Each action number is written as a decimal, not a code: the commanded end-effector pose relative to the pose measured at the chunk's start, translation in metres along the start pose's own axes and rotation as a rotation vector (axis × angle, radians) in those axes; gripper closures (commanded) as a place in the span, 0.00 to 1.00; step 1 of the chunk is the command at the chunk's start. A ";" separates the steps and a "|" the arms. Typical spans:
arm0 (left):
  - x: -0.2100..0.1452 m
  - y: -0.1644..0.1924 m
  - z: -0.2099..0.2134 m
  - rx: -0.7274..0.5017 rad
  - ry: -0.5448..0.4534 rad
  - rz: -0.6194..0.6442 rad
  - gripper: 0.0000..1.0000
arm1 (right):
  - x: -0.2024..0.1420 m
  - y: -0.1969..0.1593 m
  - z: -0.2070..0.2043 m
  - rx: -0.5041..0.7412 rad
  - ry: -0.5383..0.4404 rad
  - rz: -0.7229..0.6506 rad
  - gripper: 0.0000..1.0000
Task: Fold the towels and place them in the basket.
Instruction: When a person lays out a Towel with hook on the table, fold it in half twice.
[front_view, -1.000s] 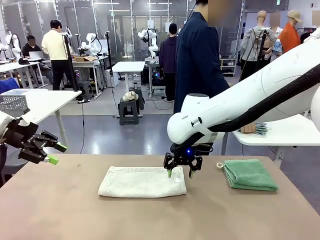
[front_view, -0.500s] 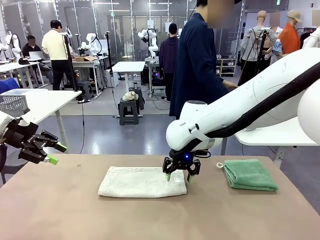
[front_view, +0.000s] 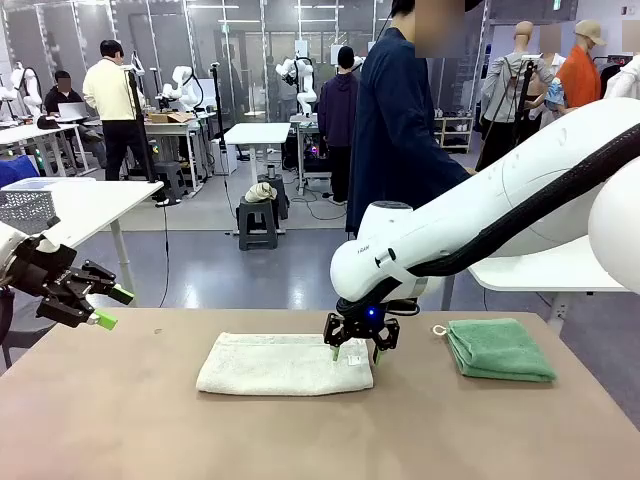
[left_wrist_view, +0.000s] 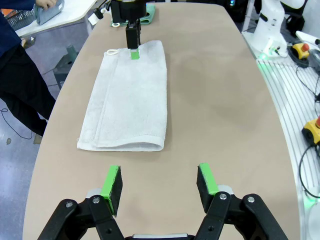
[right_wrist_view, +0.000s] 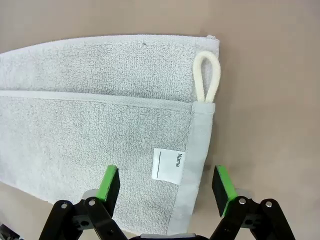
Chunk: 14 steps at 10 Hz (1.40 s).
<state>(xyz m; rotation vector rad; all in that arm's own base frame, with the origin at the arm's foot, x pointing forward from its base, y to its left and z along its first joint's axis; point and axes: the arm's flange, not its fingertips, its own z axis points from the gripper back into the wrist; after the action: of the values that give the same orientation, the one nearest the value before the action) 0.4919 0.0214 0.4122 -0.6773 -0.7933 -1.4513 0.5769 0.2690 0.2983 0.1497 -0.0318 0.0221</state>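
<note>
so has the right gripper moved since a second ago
Yes. The right gripper has dropped and shifted slightly left along the cream towel, its open fingers now straddling the towel's right end.

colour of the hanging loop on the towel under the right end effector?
Cream-white, matching the cream towel; the loop shows best in the right wrist view, ahead of the open right end effector.

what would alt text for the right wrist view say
The right gripper, jaws open, hangs just above the end of a cream-white towel lying flat on the brown table. A white label sits between its green pads, a corner loop beyond.
</note>
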 end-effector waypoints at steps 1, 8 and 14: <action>0.001 0.000 0.000 0.000 -0.001 -0.002 0.23 | 0.008 0.006 -0.004 -0.032 -0.030 -0.038 0.07; 0.001 0.000 0.000 0.000 -0.001 -0.002 0.23 | 0.012 0.007 -0.011 -0.067 -0.023 -0.056 0.52; 0.001 0.000 0.000 0.000 -0.001 -0.002 0.23 | 0.009 0.002 -0.016 -0.091 -0.009 -0.067 0.96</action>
<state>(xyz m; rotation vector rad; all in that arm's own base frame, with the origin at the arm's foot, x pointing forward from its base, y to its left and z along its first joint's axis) 0.4919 0.0214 0.4122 -0.6773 -0.7932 -1.4514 0.5857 0.2720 0.2949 0.1134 -0.0411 -0.0168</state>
